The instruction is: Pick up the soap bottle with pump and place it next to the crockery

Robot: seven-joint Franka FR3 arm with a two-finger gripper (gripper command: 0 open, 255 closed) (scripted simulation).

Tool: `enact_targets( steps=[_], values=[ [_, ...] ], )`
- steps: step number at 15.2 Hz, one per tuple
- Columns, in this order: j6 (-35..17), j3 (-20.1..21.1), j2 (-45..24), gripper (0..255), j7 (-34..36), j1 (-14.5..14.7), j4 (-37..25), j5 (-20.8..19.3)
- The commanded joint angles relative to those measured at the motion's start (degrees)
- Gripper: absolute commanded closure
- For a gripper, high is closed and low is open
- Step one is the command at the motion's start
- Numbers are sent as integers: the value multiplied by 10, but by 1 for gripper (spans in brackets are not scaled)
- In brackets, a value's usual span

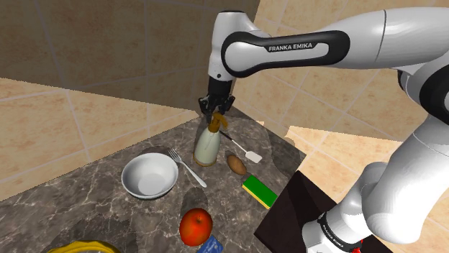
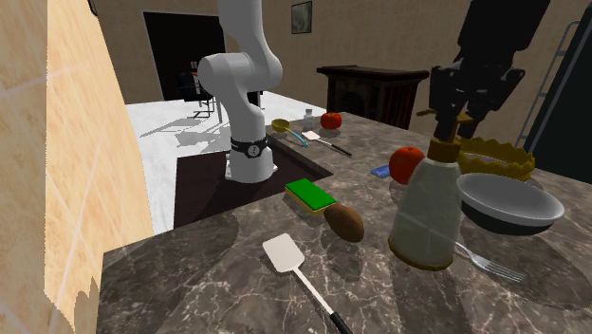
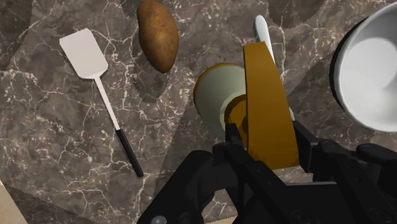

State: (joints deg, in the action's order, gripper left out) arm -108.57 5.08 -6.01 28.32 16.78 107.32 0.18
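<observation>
Cream, upright soap bottle with brown pump (image 1: 206,147), long axis vertical, stands on the dark marble counter (image 1: 86,198) directly beneath the all-black gripper (image 1: 214,115), whose fingers clasp its pump head. The round white bowl (image 1: 151,175) lies just beside.

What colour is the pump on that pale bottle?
The golden-brown pump tops the cream soap bottle; clearest in the wrist view.

Cream soap bottle (image 1: 206,147), brown pump (image 3: 267,108); white bowl (image 1: 150,176); marbled counter (image 1: 86,208).
</observation>
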Motion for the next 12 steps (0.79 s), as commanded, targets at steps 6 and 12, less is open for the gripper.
enact_targets(
  steps=[6, 12],
  values=[
    [-13, 0, -4, 255, 0, 0, 8, 0],
    [-13, 0, -4, 0, 0, 0, 8, 0]
  ],
)
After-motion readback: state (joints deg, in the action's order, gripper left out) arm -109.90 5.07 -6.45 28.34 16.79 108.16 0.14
